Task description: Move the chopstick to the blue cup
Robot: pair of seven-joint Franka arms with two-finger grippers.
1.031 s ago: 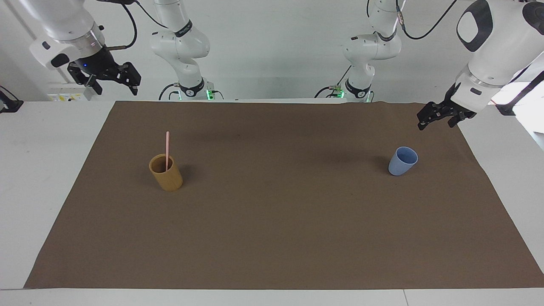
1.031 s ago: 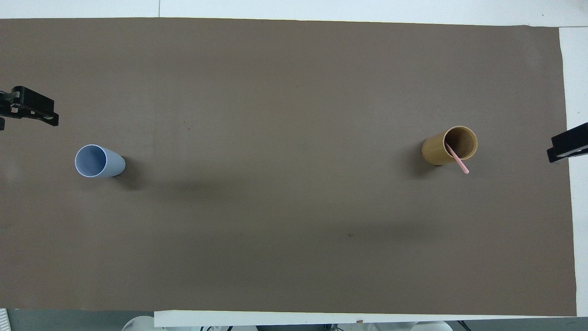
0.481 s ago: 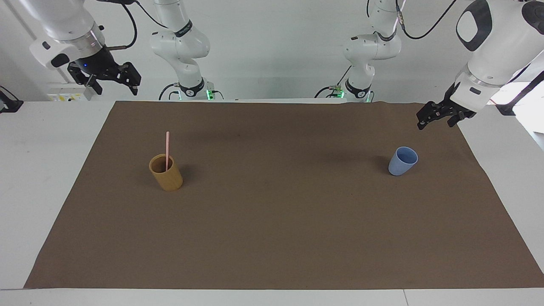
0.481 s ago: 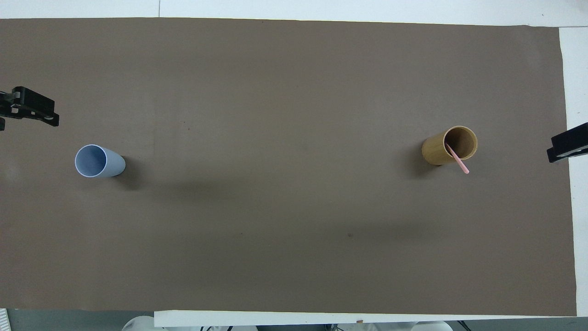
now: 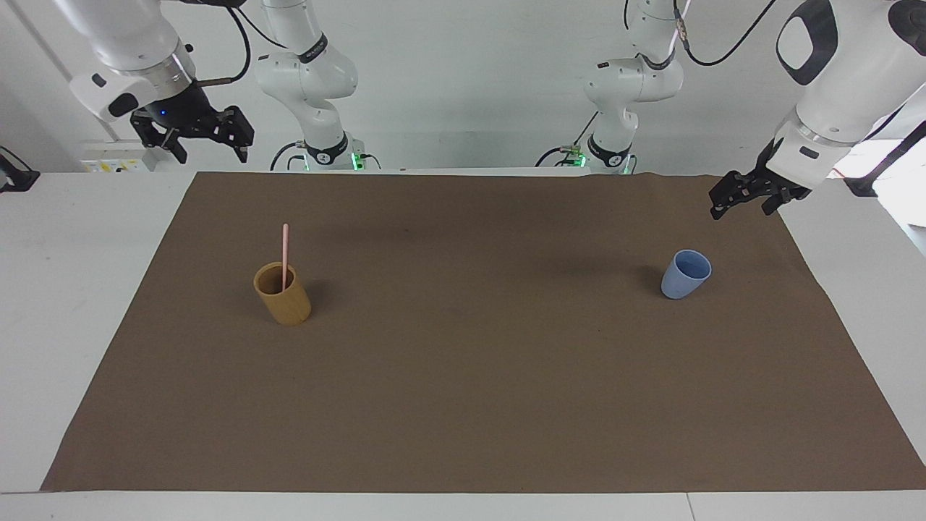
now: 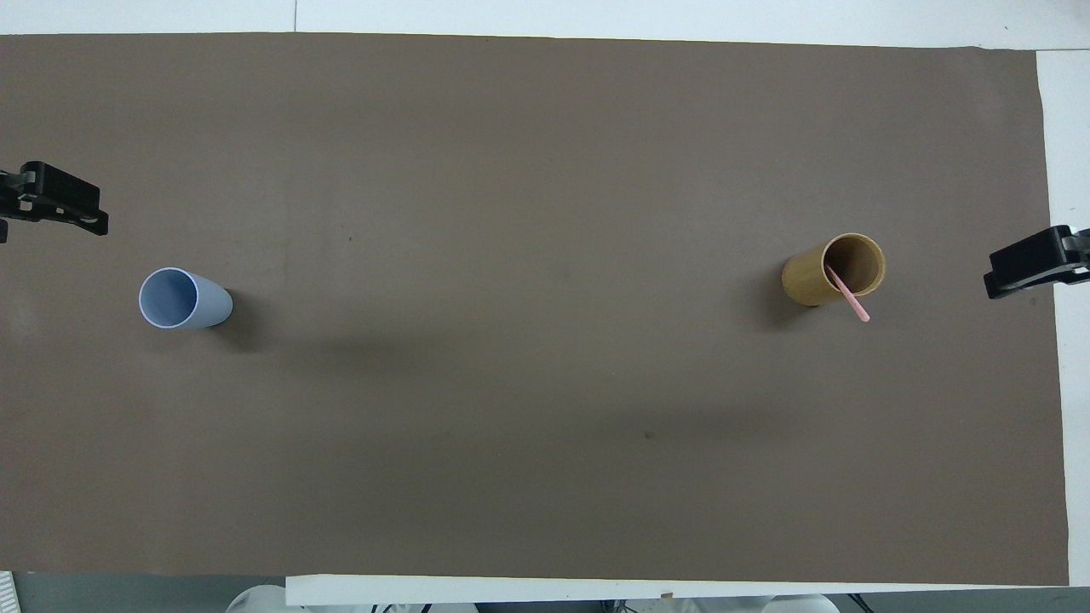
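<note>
The chopstick [image 5: 284,250] is standing in the tan cup [image 5: 283,294]; both the right gripper [image 5: 205,134] and left gripper [image 5: 749,196] are hanging apart, empty. A clumsy grab risks tipping that cup, well apart from the blue cup [image 5: 684,274].

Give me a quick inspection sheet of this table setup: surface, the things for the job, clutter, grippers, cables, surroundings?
Surface: brown mat over a white table.
Job's things: chopstick stands in the tan cup, toward the right arm's end; blue cup upright, empty, toward the left arm's end.
Clutter: nothing seen.
Grippers: right gripper open, raised over the table's edge; left gripper open, over the mat's corner. Neither holds anything.
Cables: black cables hang by the arms.
Surroundings: plain white wall.
</note>
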